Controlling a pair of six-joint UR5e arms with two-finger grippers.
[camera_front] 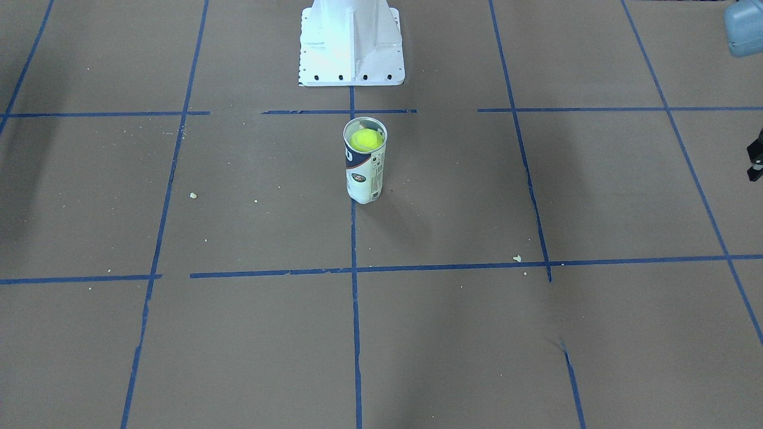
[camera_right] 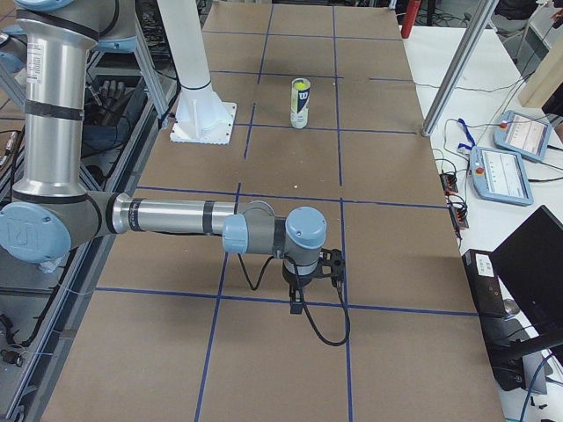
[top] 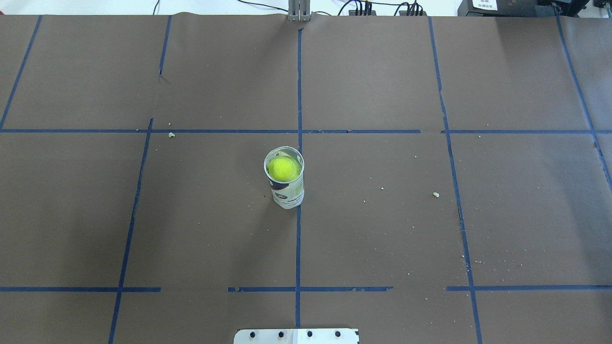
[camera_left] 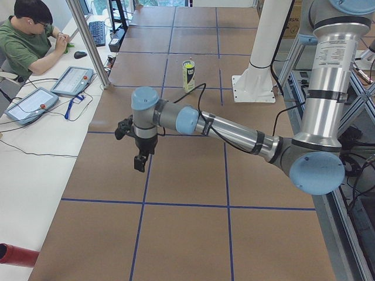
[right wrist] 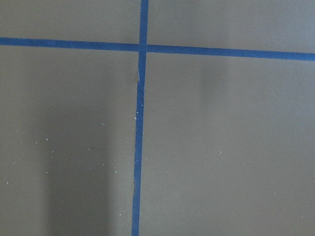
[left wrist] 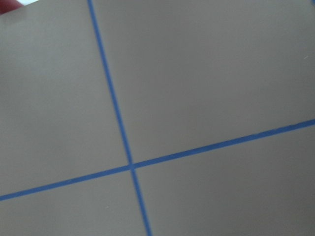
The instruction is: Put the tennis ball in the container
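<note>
The container (camera_front: 365, 173) stands upright near the table's middle, on the blue centre line, its open silver rim up. The yellow-green tennis ball (camera_front: 366, 140) sits inside it just below the rim, and shows the same way from overhead as the ball (top: 282, 168) in the can (top: 288, 193). My left gripper (camera_left: 139, 159) hangs over the table at the robot's left end, far from the can (camera_left: 188, 75). My right gripper (camera_right: 299, 297) hangs at the opposite end, far from the can (camera_right: 301, 104). I cannot tell whether either is open or shut. Both wrist views hold brown table and blue tape, the left one also a red object in its top left corner.
The white robot base (camera_front: 351, 44) stands just behind the can. A seated operator (camera_left: 29, 35) and control tablets (camera_left: 71, 80) are beside the table's far side. Another pendant (camera_right: 501, 173) lies off the table edge. Small crumbs (top: 435, 194) dot the brown surface.
</note>
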